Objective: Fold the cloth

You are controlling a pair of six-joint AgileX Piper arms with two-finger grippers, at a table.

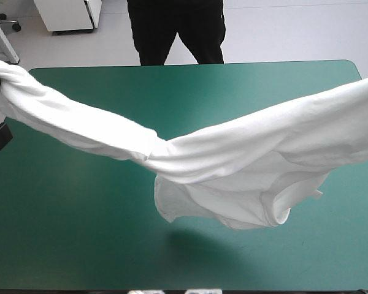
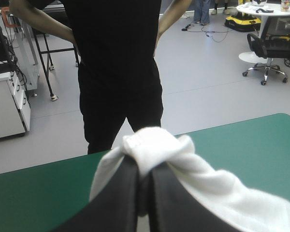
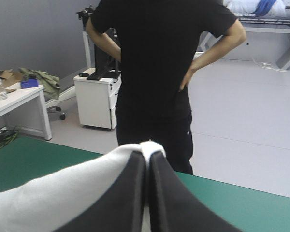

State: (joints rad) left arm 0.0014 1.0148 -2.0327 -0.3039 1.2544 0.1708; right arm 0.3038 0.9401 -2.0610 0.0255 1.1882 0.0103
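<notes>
The white T-shirt [image 1: 233, 165] hangs stretched in the air across the teal-green table [image 1: 80, 233], sagging in the middle, where a loose pouch of cloth droops above its own shadow. Its left end rises to the table's left edge, its right end runs out past the right edge. In the left wrist view my left gripper [image 2: 146, 170] is shut on the T-shirt [image 2: 154, 145], a bunched knot of cloth wrapping over the tips. My right gripper [image 3: 147, 155] is likewise shut on the T-shirt [image 3: 63, 193], with cloth draped beside its fingers. Only part of my left gripper shows in the high view, at the left edge.
Bare teal-green cover lies under and in front of the hanging shirt. The table's far edge [image 1: 190, 64] runs straight across the back.
</notes>
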